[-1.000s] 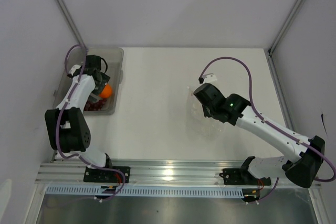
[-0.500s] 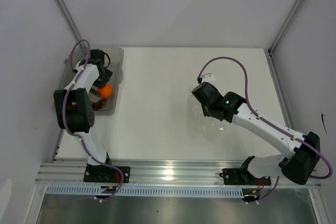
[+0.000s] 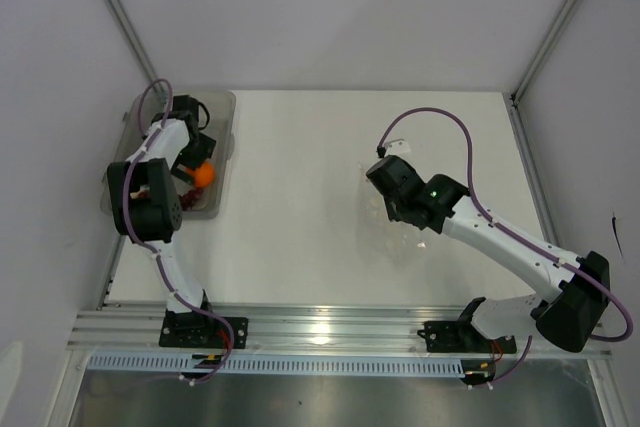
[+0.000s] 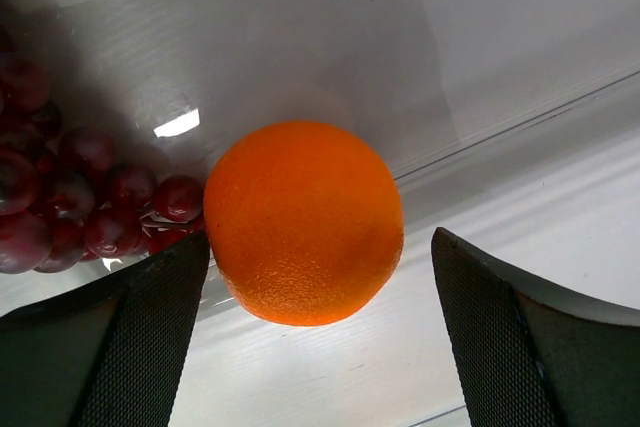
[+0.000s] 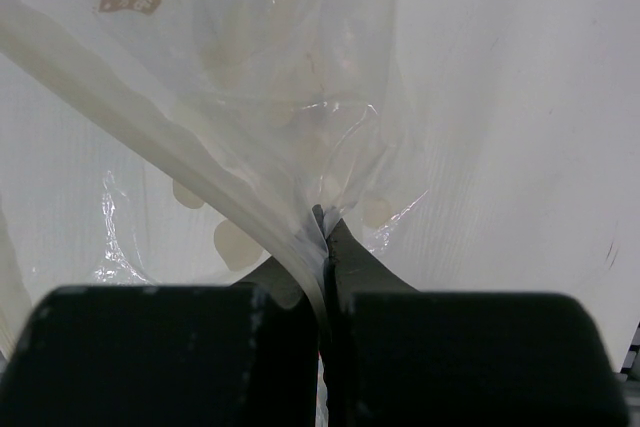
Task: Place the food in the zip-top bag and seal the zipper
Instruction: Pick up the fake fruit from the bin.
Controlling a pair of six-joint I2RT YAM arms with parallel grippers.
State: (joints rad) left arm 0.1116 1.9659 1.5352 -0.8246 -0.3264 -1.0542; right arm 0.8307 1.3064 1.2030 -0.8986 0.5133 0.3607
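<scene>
Plastic zip-top bag pinched in right claw; at the table's left edge, wide-spread left claw straddles the orange.

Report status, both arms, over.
Left gripper open, straddling the orange in the tub, no grip yet. Right gripper shut on the zip-top bag edge. Berries close beside the orange.

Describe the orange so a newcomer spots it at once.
Look to the far left corner of the table, where a grey translucent tub sits. Inside it, between the left arm's open fingers, lies the orange. It is the only bright orange, smooth round ball, beside a cluster of small dark red berries.
</scene>
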